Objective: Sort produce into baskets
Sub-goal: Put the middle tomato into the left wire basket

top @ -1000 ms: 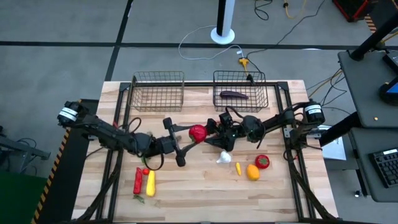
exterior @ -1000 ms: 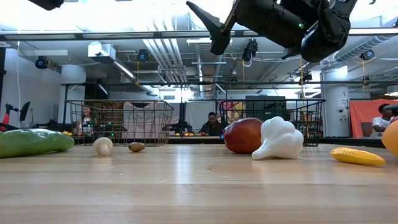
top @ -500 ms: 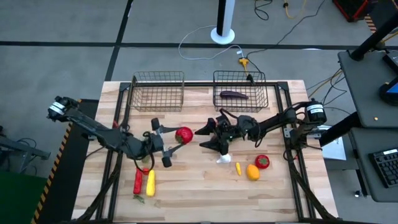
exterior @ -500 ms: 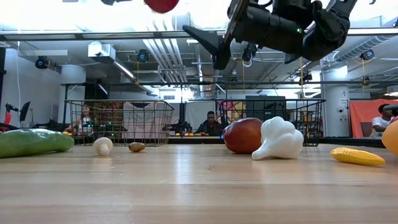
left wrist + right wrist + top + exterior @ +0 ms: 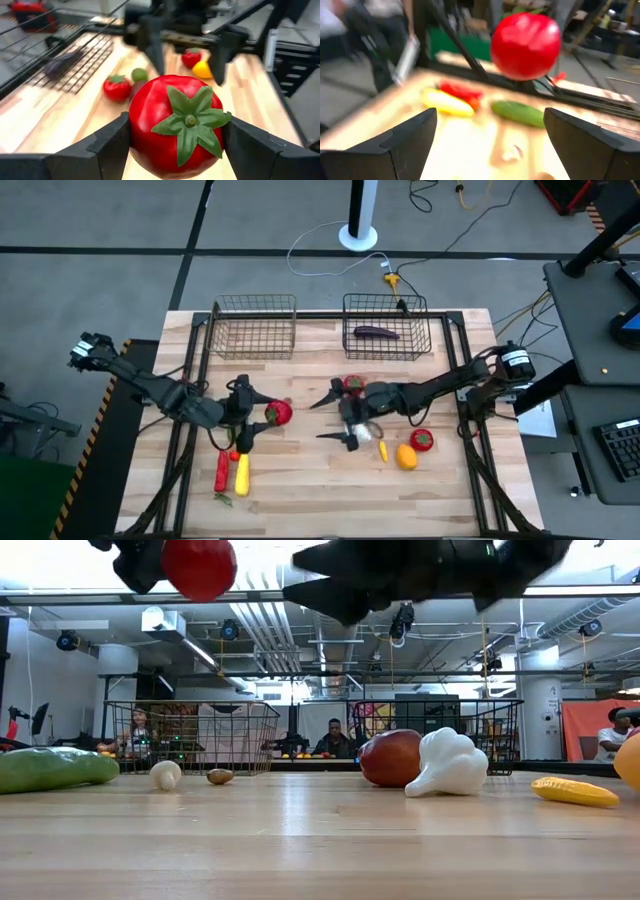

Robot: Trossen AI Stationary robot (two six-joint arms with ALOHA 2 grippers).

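My left gripper (image 5: 262,414) is shut on a red tomato (image 5: 278,413) above the table's left middle; the tomato also shows in the low view (image 5: 199,565) and the right wrist view (image 5: 526,45). My right gripper (image 5: 331,419) is open and empty, a little to the tomato's right, its fingers pointing at it (image 5: 500,135). Two wire baskets stand at the far edge: the left basket (image 5: 255,327) and the right basket (image 5: 386,327), in which a purple eggplant (image 5: 376,332) lies. Other produce lies on the table. My left gripper pinches the tomato's two opposite sides (image 5: 136,125) between its two fingers (image 5: 107,145). The fingers come about level from the table's left. The tomato's green-leafed top (image 5: 190,120) faces back toward the wrist. The tomato is lifted clear of the table.
A red pepper (image 5: 221,470) and a long yellow piece (image 5: 242,473) lie near left. A white piece (image 5: 365,430), a small yellow one (image 5: 383,450), an orange one (image 5: 406,456) and a red one (image 5: 422,440) lie at the right; another red one (image 5: 353,383) lies behind my right gripper.
My left gripper has drawn back toward the table's left and near edge with the tomato, away from my right gripper. The tomato stays clear of the table. My right gripper has swung toward the near edge and stays open.
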